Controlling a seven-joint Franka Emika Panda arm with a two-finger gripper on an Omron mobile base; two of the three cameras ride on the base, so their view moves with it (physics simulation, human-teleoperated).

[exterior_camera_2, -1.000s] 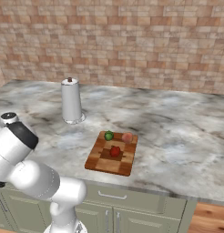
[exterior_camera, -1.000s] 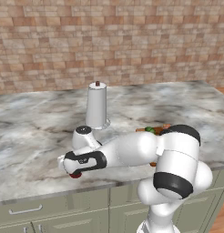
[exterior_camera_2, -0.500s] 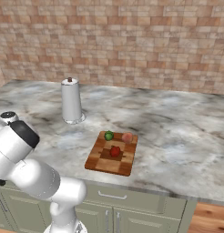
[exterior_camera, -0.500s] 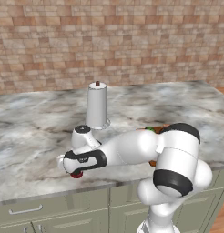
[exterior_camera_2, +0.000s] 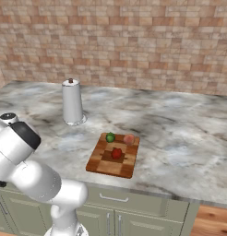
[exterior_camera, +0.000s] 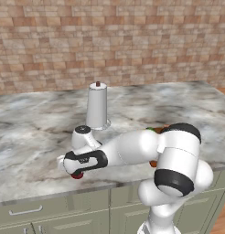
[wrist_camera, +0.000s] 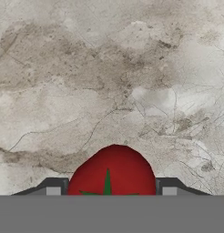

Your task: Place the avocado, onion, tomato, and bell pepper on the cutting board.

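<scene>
pincer (wrist_camera: 108,191) clamped on glossy deep-red round tomato (wrist_camera: 112,171) | tomato sits between its dark fingertips (wrist_camera: 53,187) | above grey marbled counter (wrist_camera: 109,68)

The tomato (wrist_camera: 114,170) is deep red with a green stem star. The cutting board (exterior_camera_2: 100,162) is checkered light and dark brown, the countertop (exterior_camera_2: 180,138) grey-beige marble, the wall (exterior_camera_2: 134,41) reddish-tan brick.

A brick wall (exterior_camera_2: 134,41) backs the marble counter (exterior_camera_2: 189,138) above pale green cabinets (exterior_camera_2: 134,216).
</scene>
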